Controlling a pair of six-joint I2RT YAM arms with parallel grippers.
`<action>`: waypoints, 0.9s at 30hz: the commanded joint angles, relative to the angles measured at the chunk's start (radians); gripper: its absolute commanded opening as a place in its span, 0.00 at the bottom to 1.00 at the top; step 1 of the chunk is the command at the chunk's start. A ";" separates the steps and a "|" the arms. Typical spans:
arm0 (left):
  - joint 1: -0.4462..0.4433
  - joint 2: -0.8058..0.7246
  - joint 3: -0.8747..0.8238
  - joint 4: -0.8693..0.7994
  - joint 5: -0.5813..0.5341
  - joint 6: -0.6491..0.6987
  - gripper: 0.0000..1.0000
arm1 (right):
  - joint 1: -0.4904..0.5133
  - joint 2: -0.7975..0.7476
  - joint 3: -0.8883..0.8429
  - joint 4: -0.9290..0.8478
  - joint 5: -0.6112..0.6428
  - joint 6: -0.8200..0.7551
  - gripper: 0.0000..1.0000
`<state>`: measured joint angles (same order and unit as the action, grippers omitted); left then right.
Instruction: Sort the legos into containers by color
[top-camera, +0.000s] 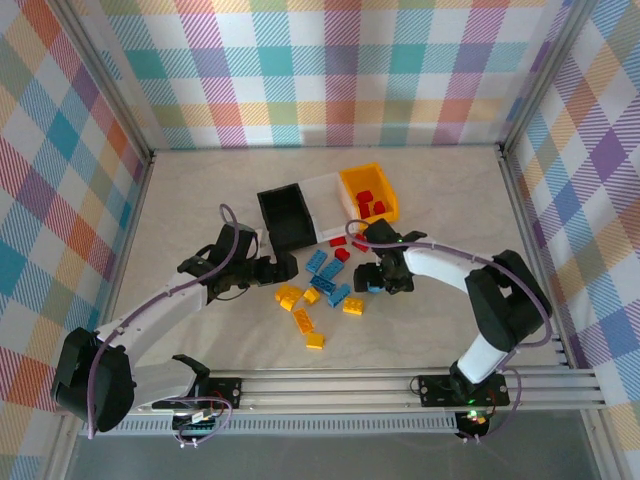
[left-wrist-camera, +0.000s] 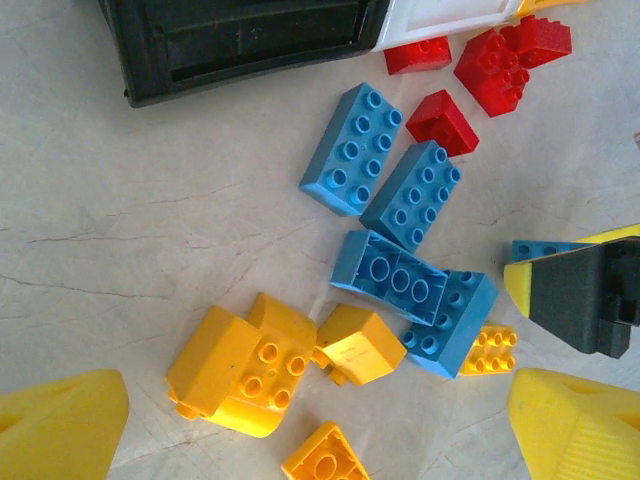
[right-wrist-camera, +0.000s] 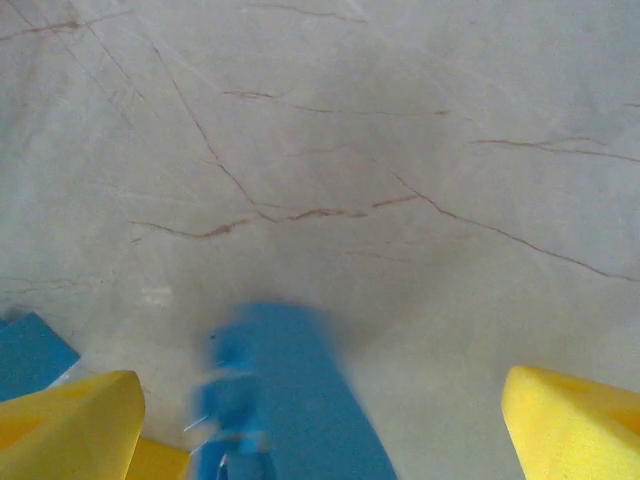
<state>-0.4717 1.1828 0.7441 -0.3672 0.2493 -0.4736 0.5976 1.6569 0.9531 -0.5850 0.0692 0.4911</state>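
Top external view, nearest the bases: the yellow-orange studded plastic bricks (top-camera: 300, 305), then the loose blue studded plastic bricks (top-camera: 328, 278) between the two claws. The left gripper (top-camera: 280, 268) hangs spread wide and empty just beside them. The right gripper (top-camera: 378, 280) is spread wide too. One blurred blue brick (right-wrist-camera: 285, 400) sits between its fingers, apparently touching neither, long axis across their closing line. This arm is plainly the nearer.

Beyond lie small red studded bricks (top-camera: 345, 248). Farthest are the black rectangular plastic bin (top-camera: 270, 225), the white bin (top-camera: 325, 205) and the orange-yellow bin (top-camera: 365, 168), which holds red pieces. A bin for blue likely lies farther off, to this claw's left.
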 joint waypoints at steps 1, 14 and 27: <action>-0.008 -0.016 0.017 -0.024 -0.013 0.031 0.98 | 0.011 0.044 0.011 -0.019 0.037 0.015 0.89; -0.006 0.001 0.010 -0.015 -0.013 0.031 0.98 | 0.025 0.041 0.034 0.009 0.050 -0.038 0.81; 0.008 -0.034 0.012 -0.059 -0.031 0.048 0.98 | 0.011 0.159 0.173 0.024 0.039 -0.165 0.76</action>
<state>-0.4694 1.1793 0.7441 -0.3935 0.2337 -0.4484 0.6102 1.7851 1.0885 -0.7124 0.1226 0.3828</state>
